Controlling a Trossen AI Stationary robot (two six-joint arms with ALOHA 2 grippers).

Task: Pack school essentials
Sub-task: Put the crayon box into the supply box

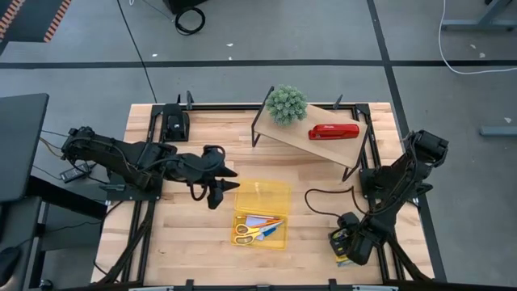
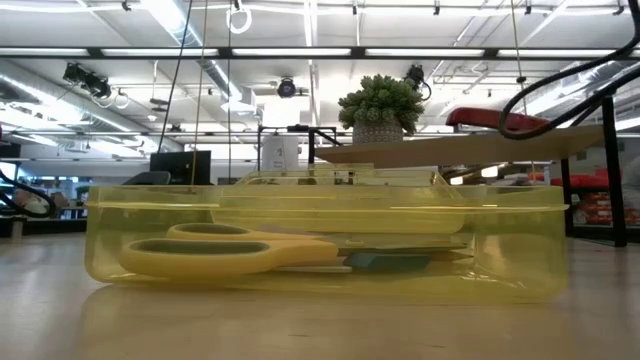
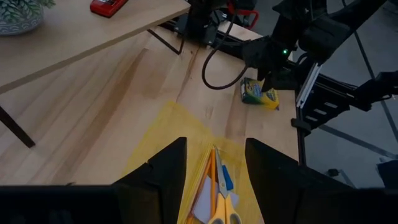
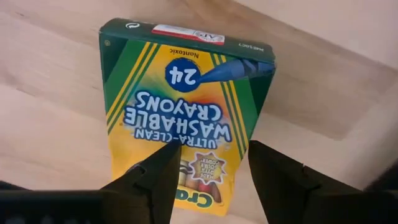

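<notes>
The crayon box (image 4: 186, 106) lies flat on the table (image 1: 186, 250) directly under the right gripper (image 4: 208, 168), its printed face up, and well apart from the yellow bin (image 1: 262, 214) where the scissors (image 1: 252, 233), pencils and a pale notepad (image 1: 257, 220) already sit. The right gripper hangs over the lower part of the box with its 2 fingers spread part way; they look to sit above the face rather than down around its edges, and it has hold of nothing that I can make out.

The spread looks narrower than the box is wide. If the fingers come down as they stand, they may land on the face and push the box flat or skid it toward the near table edge, which is close beside the gripper. A grip taken on 1 end only could also let the box swing or slip out on the way to the bin.

The left gripper (image 3: 214, 168) hovers off the bin's back left corner, part open and empty, with the bin's contents just ahead of its fingers. It stands clear of the path a carried box would take, so the 2 arms should not meet there.
</notes>
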